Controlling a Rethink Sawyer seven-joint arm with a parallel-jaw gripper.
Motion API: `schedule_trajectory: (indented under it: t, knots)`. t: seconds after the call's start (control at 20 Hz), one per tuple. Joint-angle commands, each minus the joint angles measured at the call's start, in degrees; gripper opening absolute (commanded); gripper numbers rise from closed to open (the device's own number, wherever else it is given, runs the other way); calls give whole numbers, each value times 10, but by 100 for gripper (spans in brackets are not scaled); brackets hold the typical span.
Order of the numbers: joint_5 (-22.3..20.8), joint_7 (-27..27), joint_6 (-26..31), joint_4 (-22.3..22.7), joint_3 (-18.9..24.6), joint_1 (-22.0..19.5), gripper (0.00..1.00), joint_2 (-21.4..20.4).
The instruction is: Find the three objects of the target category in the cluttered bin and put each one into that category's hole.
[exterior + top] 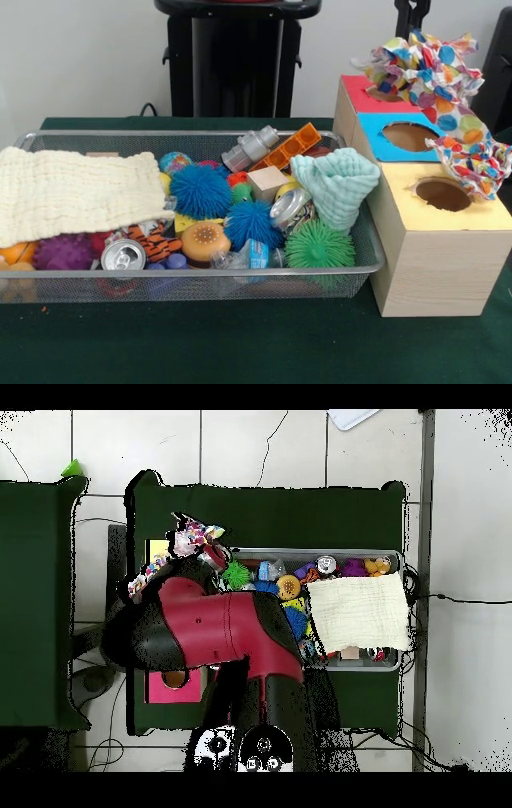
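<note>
The green-covered counter (pixel 240 344) carries a wide silver wire-mesh bin (pixel 192 284) on the left and a pale wooden box (pixel 436 256) on the right. The red and black arm (pixel 215 629) is seen from overhead above the box; the claw is closed on a cloth. One thin white cloth with coloured patches (pixel 428 68) hangs from the claw above the box, another lies on the box top just right of the yellow-surround round hole (pixel 442 194). In the bin, a cream waffle cloth (pixel 76 192) covers the left end and a mint-green cloth (pixel 338 186) stands at the right.
</note>
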Motion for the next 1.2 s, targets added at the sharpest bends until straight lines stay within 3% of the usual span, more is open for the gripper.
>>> schedule_trajectory:
  t: [0.05, 0.45, 1.0, 1.2]
  knots:
    - [-23, -11, 50, 12, 63, -40, 0, 16]
    - [-46, -51, 23, 36, 113, -105, 0, 22]
    - [-56, -60, 29, 44, 162, -150, 0, 26]
    - [-61, -40, 33, 46, 158, -153, 0, 33]
